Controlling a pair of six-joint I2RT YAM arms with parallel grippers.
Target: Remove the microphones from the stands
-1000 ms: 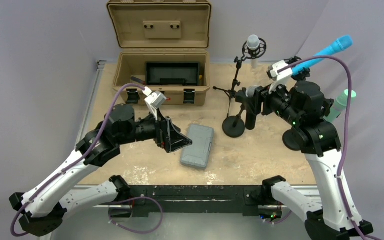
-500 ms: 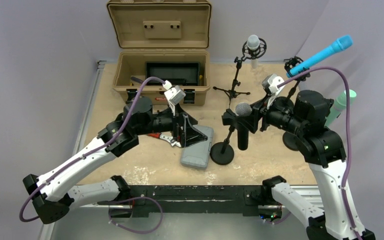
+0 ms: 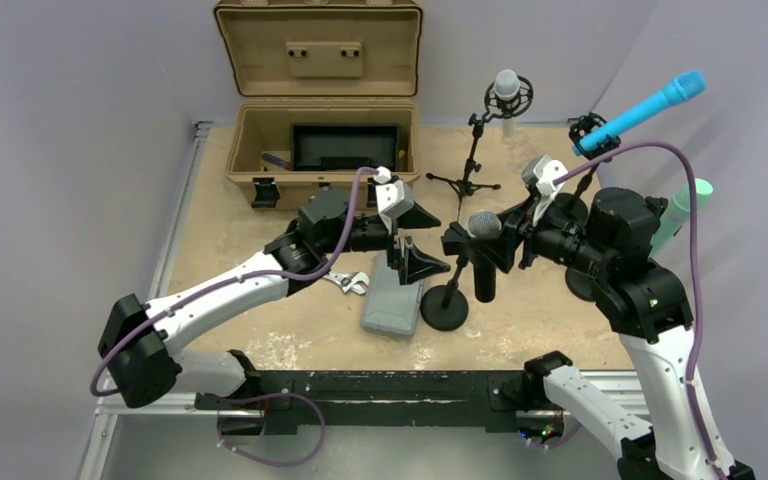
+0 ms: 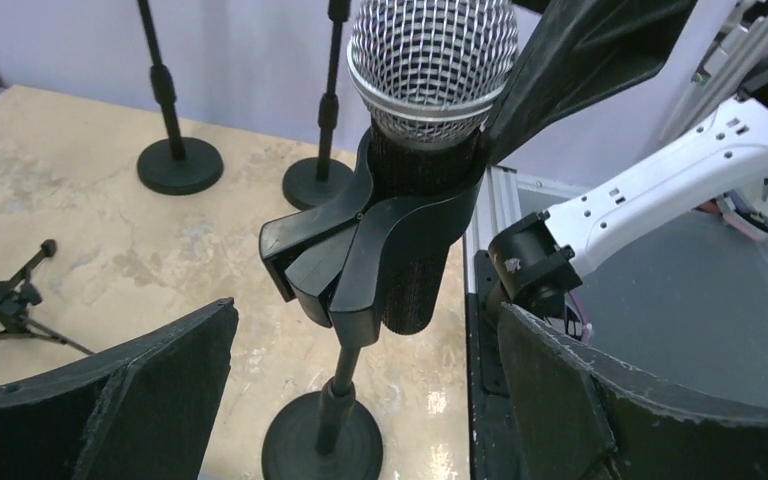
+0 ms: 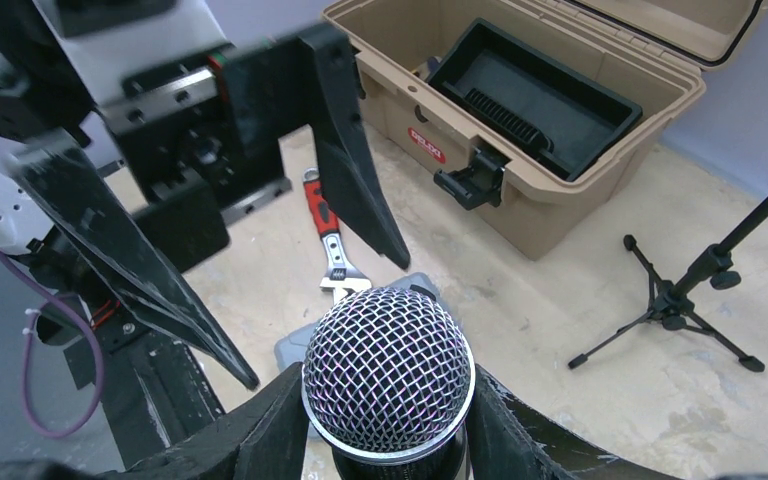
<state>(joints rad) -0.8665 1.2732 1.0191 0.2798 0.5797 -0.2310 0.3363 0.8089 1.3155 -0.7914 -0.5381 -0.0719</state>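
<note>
So far: microphone [image 4: 430,70] is seated in the clip [image 4: 345,255] of its stand [image 3: 444,314]; nothing removed yet.
Left to do: pull microphone free of clip, likely with the stand braced.
Right gripper [image 3: 481,250]: fingers clamped on microphone body just under the mesh head.
Left gripper [image 3: 442,241]: fingers spread wide, just short of the stand, touching nothing.
Microphone location: upright, mid-table, between both grippers.

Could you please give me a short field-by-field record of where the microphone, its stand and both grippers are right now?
microphone: head up, seated in the clip
stand: clip around the microphone, base beside the grey case
right gripper: jaws shut on the microphone body
left gripper: jaws open, close to the stand, holding nothing
status: microphone not yet removed
</note>
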